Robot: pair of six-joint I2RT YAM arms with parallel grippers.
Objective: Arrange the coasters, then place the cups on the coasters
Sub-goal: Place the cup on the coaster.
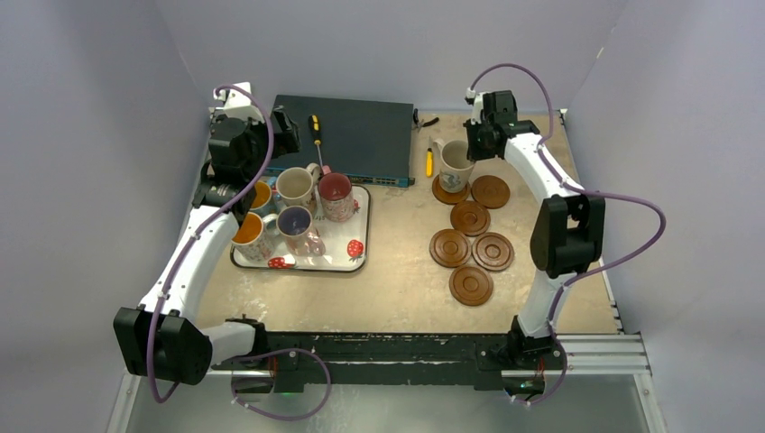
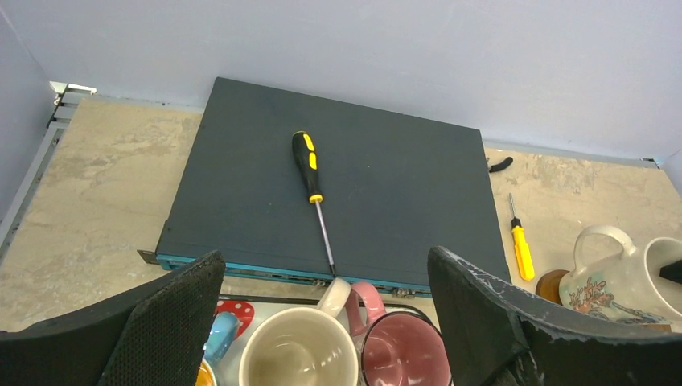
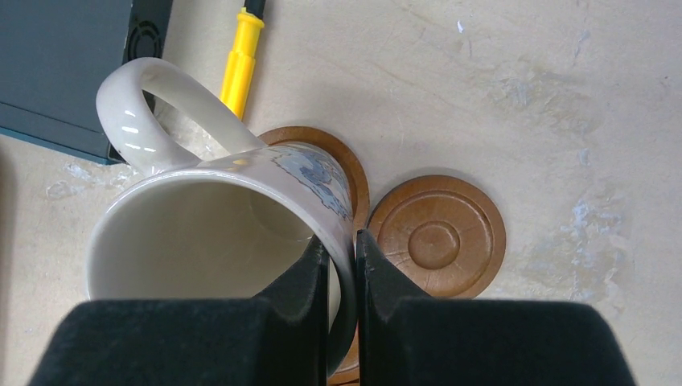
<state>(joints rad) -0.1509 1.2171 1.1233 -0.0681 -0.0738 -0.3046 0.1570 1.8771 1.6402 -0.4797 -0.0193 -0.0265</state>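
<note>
My right gripper (image 3: 342, 249) is shut on the rim of a cream mug (image 3: 217, 233), one finger inside and one outside. The mug (image 1: 454, 162) is over the far-left coaster (image 3: 342, 157); I cannot tell if it rests on it. Another coaster (image 3: 438, 237) lies just right of it, and several more coasters (image 1: 471, 284) lie in a cluster toward the front. My left gripper (image 2: 326, 261) hangs open above the back of the tray, over a cream mug (image 2: 297, 354) and a red-pink mug (image 2: 402, 354). Purple (image 1: 296, 224) and orange-inside mugs (image 1: 250, 234) also stand on the tray.
A white strawberry-print tray (image 1: 354, 253) holds the mugs at left. Behind it lies a dark flat box (image 1: 361, 135) with a black-and-yellow screwdriver (image 2: 310, 173) on top. A small yellow screwdriver (image 1: 429, 162) lies beside the held mug. Walls close in on the back and sides.
</note>
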